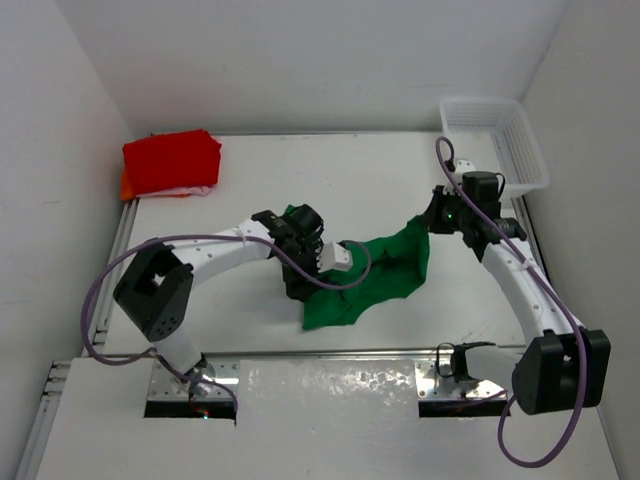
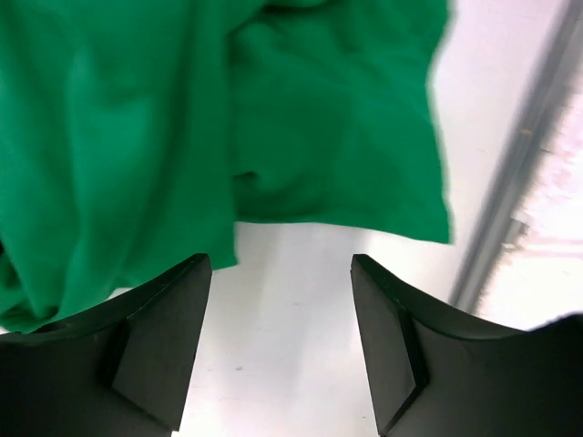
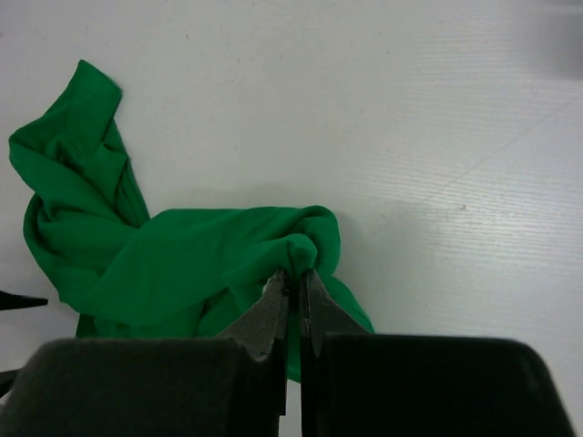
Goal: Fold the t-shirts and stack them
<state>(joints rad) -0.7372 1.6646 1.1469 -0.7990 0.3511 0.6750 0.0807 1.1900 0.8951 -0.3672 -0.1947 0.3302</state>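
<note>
Green t-shirt: crumpled on table, left of basket, nearer the arm bases.
Right gripper: pressed together, pinching a raised fold on the shirt's basket side.
Left gripper: spread, empty, at the shirt's side away from basket.
Red t-shirt: folded, far left of basket.

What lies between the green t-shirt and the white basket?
The right gripper lies there, shut on a corner of the green t-shirt, short of the white basket. The top view shows this.
</note>
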